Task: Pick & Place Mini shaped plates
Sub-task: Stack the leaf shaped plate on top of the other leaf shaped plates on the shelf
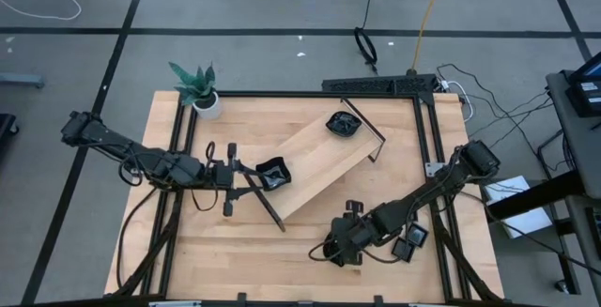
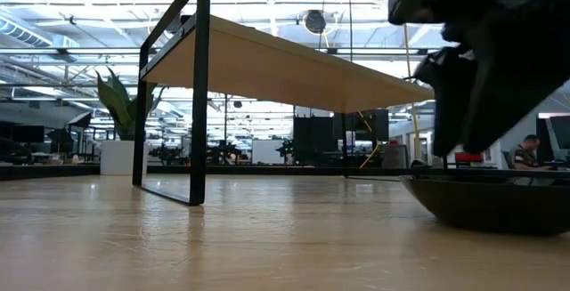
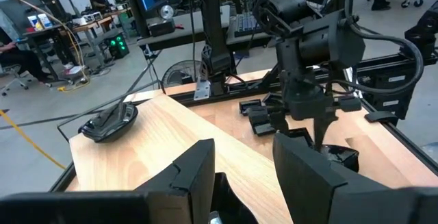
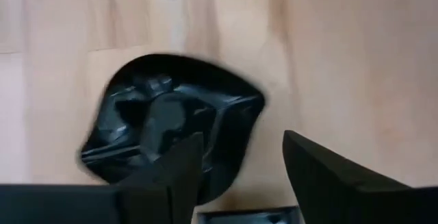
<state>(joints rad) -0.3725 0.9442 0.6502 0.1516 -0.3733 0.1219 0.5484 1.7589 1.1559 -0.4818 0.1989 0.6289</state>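
My right gripper (image 4: pixel 236 176) hangs over a wavy-edged plate (image 4: pixel 171 128) near the bench's front edge, fingers apart, my arm hiding most of it from above. My left gripper (image 1: pixel 246 177), parted, straddles a plate (image 1: pixel 273 173) at the tray's (image 1: pixel 319 161) lower end.

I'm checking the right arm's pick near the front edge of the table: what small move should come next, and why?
Probably lower the right gripper and close on the rim of the wavy black plate. Its fingers stand open just above the plate, one over the rim, and nothing is held yet. The left gripper waits at the wooden tray.
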